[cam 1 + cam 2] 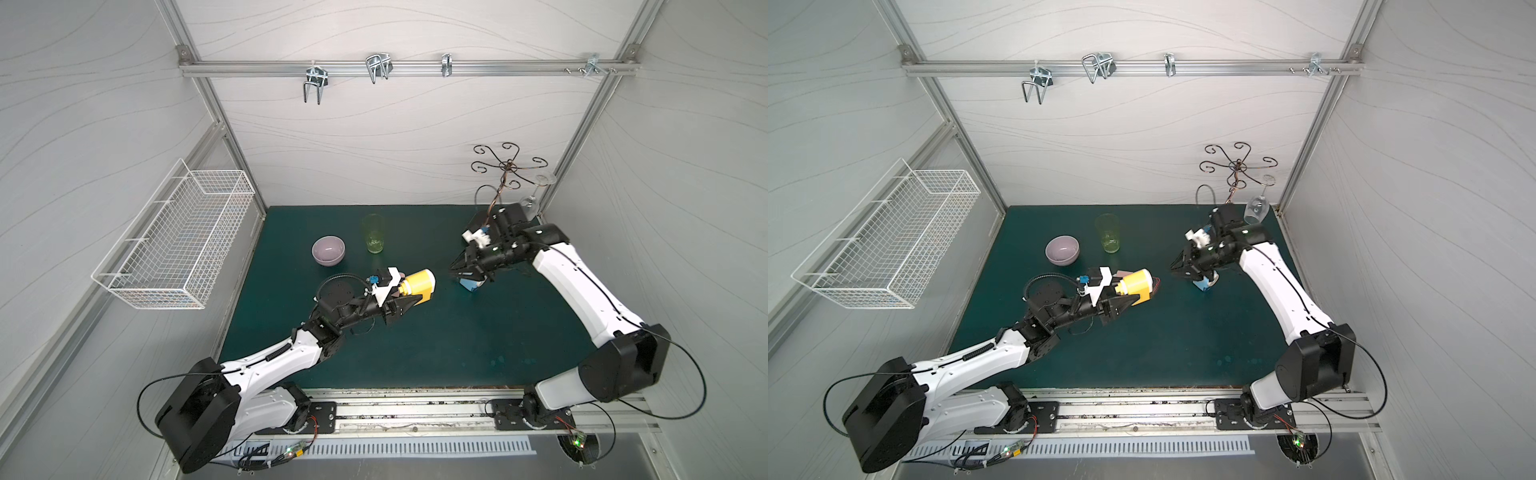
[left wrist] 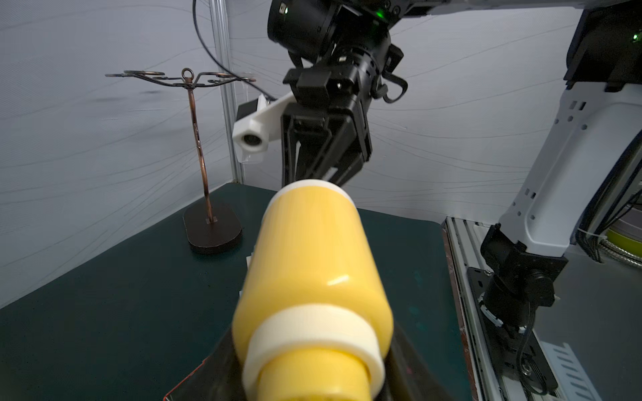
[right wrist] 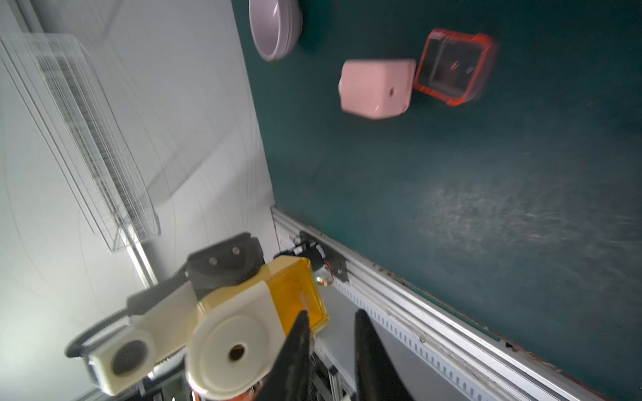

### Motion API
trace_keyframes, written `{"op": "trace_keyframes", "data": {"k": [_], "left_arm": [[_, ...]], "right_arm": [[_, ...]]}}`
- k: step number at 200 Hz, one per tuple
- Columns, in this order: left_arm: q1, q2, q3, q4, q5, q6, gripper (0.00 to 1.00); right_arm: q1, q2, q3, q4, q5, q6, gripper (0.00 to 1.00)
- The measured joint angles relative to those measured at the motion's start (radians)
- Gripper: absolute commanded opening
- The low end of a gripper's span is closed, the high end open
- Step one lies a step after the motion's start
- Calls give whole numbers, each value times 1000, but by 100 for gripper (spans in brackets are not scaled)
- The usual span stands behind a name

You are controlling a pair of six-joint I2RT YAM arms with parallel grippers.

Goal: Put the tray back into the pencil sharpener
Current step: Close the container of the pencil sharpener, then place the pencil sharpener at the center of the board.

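Left fingers (image 1: 405,306) around yellow pencil sharpener (image 1: 420,283)

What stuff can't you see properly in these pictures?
Blue thing: in both top views, mostly covered by the right gripper; unclear what it is.
Pink box and red tray: blurred in the right wrist view.
Left gripper: tips hidden behind the yellow sharpener in the left wrist view.

both top views high overhead facing down at table (image 1: 457,353), wrist views close, both showing yellow sharpener (image 2: 312,264)
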State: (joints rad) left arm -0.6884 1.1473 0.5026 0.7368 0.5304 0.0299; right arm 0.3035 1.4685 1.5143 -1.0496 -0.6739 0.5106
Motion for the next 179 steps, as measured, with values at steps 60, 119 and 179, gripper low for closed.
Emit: {"op": "trace_keyframes", "data": {"k": [60,119,179], "left_arm": [[0,-11,0,-173,117,110,0],[-2,-16,41,-298,235,190,0],[-14,-19,63,-338,290,219,0]], "right_arm": [[228,-216,13,13,132,-607,64],[364,-281,-55,23,108,-1123,72],[451,-173,-72,-24,157,-1308,67]]}}
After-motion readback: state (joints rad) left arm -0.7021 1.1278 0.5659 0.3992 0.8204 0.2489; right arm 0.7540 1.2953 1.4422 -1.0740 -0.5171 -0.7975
